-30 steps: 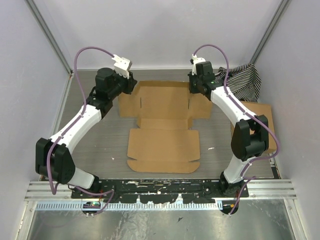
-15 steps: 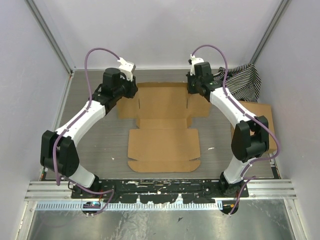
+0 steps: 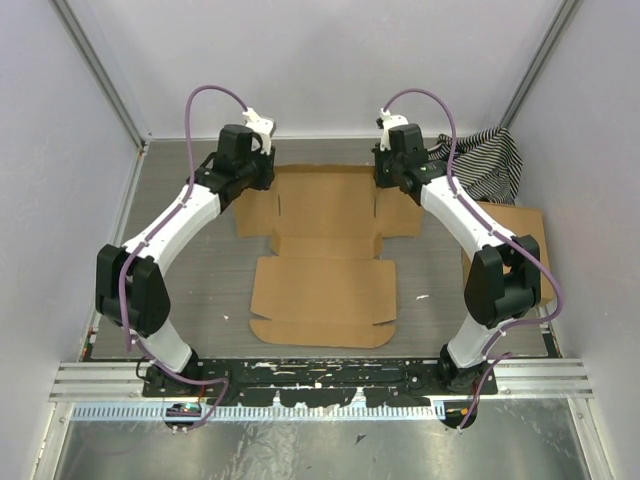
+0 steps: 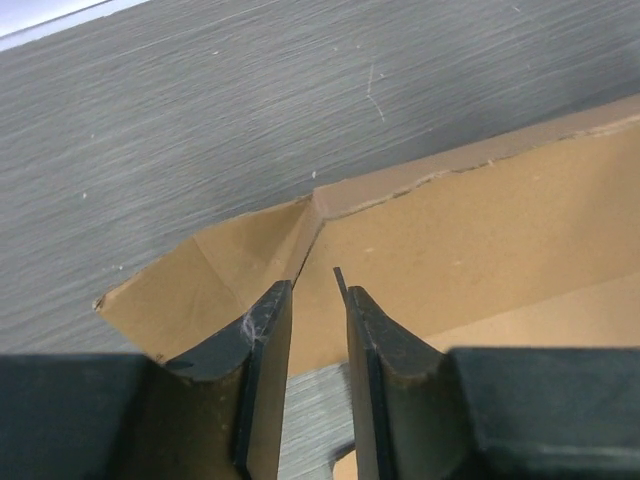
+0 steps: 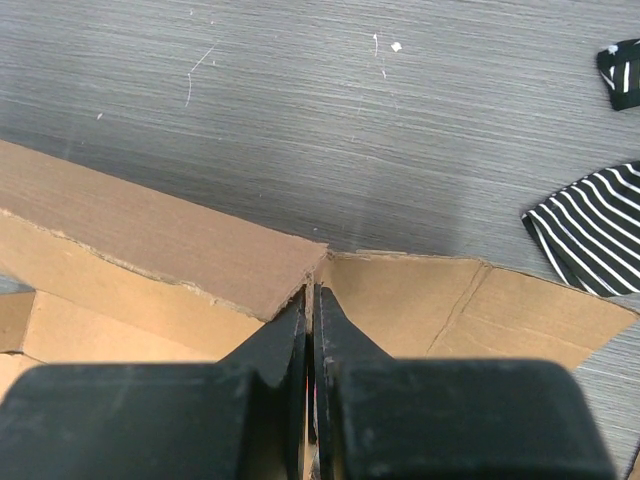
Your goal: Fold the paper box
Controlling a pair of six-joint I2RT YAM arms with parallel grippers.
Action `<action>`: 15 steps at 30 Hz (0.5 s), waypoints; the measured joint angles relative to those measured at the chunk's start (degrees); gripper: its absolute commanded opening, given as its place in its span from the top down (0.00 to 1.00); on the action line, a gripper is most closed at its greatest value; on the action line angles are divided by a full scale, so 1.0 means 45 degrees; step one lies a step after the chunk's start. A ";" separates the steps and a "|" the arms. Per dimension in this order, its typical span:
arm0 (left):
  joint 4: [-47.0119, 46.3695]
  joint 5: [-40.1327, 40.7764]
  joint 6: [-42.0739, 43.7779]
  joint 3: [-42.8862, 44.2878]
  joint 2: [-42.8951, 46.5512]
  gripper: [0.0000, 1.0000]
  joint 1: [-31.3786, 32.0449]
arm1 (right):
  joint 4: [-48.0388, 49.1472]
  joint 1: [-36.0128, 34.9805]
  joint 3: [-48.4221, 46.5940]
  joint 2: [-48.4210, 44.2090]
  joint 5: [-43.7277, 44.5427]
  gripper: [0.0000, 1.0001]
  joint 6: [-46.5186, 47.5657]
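Observation:
The paper box (image 3: 325,255) lies as a partly folded brown die-cut sheet in the middle of the table. Its far strip is held high above the table. My left gripper (image 3: 266,178) is at the box's far left corner. In the left wrist view its jaws (image 4: 317,290) stand a narrow gap apart, just short of the raised corner flap (image 4: 230,270), with table showing between them. My right gripper (image 3: 384,180) is at the far right corner. In the right wrist view its jaws (image 5: 310,292) are pressed together on a thin cardboard edge where the far strip (image 5: 150,240) meets the side flap (image 5: 420,300).
A black-and-white striped cloth (image 3: 490,160) lies at the back right, also visible in the right wrist view (image 5: 590,230). A squarish brown cardboard box (image 3: 522,235) sits against the right wall. White walls enclose the table on three sides.
My left arm has moved mostly down, bringing its gripper to the box's far left corner. The right arm has barely moved.

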State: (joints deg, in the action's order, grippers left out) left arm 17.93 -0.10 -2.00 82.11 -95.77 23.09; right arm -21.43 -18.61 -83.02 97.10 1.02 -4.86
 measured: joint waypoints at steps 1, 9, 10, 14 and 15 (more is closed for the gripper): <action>0.0083 0.0136 0.0005 0.0019 -0.0005 0.57 0.0005 | -0.0005 -0.0015 0.0024 0.0000 -0.0005 0.94 0.0000; 0.0559 0.1195 -0.0233 0.0034 0.0092 0.50 0.0015 | -0.0005 -0.0044 0.0097 0.0000 -0.0010 0.94 0.0000; 0.0588 0.1263 -0.0233 0.0039 0.0131 0.50 0.0015 | -0.0005 -0.0044 0.0097 0.0000 -0.0015 0.94 0.0000; 0.0670 0.1394 -0.0233 0.0170 0.0151 0.54 0.0015 | -0.0005 -0.0044 0.0097 0.0000 -0.0034 0.94 0.0000; 0.0670 0.1394 -0.0233 0.0189 0.0151 0.56 0.0015 | -0.0005 -0.0044 0.0097 0.0000 -0.0044 0.94 0.0000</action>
State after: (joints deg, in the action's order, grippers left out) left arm 20.95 6.17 -3.05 82.96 -95.09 23.16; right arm -21.45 -18.81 -82.59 97.10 0.82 -4.86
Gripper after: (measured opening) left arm 0.483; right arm 0.076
